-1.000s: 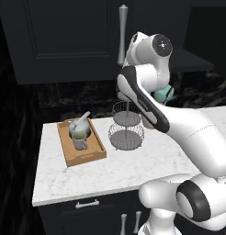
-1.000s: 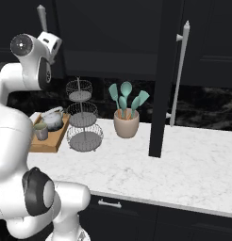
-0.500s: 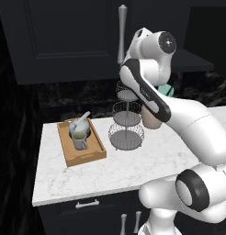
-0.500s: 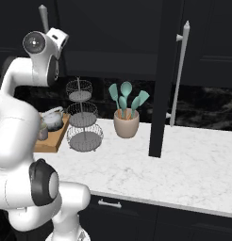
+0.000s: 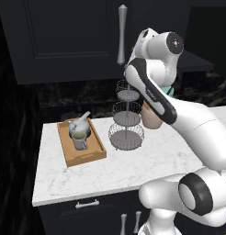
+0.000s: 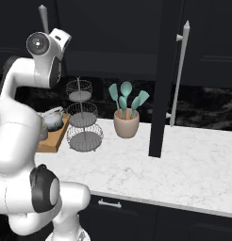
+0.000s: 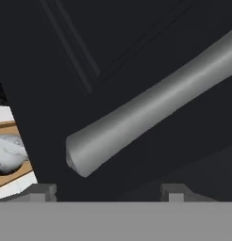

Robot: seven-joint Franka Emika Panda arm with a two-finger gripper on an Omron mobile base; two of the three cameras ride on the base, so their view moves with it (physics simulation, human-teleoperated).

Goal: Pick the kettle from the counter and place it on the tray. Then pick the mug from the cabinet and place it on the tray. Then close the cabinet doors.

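Two items in tray (image 5: 97, 153), kettle (image 5: 80, 124) and mug (image 5: 80, 141), tool (image 7: 106, 190) spread open, gripping nothing.

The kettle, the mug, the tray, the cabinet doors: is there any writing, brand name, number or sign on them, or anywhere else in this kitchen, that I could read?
Only on the robot arm. The kettle, mug, tray, cabinet doors, spoon pot, wire stand and counter are all plain. The robot arm has the brand name FRANKA on it.
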